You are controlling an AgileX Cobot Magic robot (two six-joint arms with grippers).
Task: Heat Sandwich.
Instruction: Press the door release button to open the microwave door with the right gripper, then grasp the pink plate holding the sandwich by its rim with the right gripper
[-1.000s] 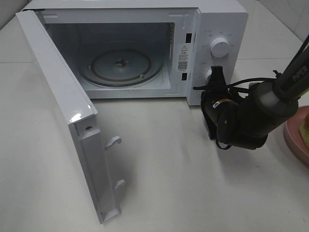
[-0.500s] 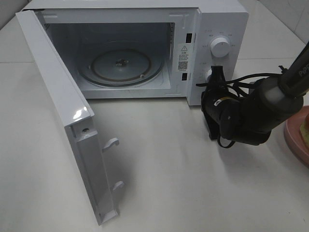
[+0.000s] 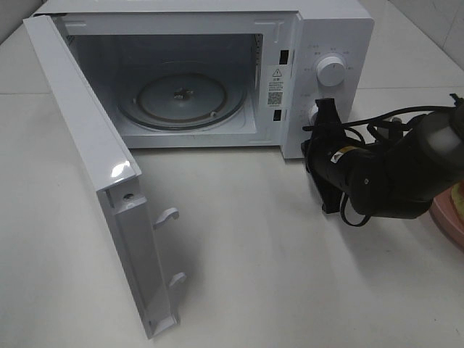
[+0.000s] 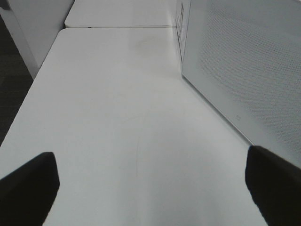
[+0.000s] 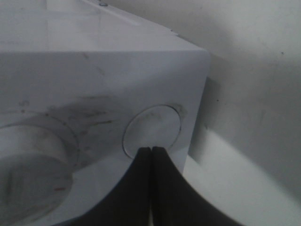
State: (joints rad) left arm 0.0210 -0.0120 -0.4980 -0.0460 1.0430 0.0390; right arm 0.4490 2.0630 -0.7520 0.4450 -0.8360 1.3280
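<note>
Well apart, sandwich (image 3: 460, 194) vs r. end effector (image 5: 151, 153)

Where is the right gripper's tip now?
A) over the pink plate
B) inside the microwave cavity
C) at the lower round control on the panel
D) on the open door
C: the right wrist view shows the right gripper, shut, with its tip at the lower round control. The high view also places it at the microwave's panel.

My right claw (image 3: 323, 107) nosed up to the microwave (image 3: 337, 43) panel, no way ahead, bare counter (image 3: 254, 246) beneath it, open door (image 3: 87, 138) well apart to its side.
</note>
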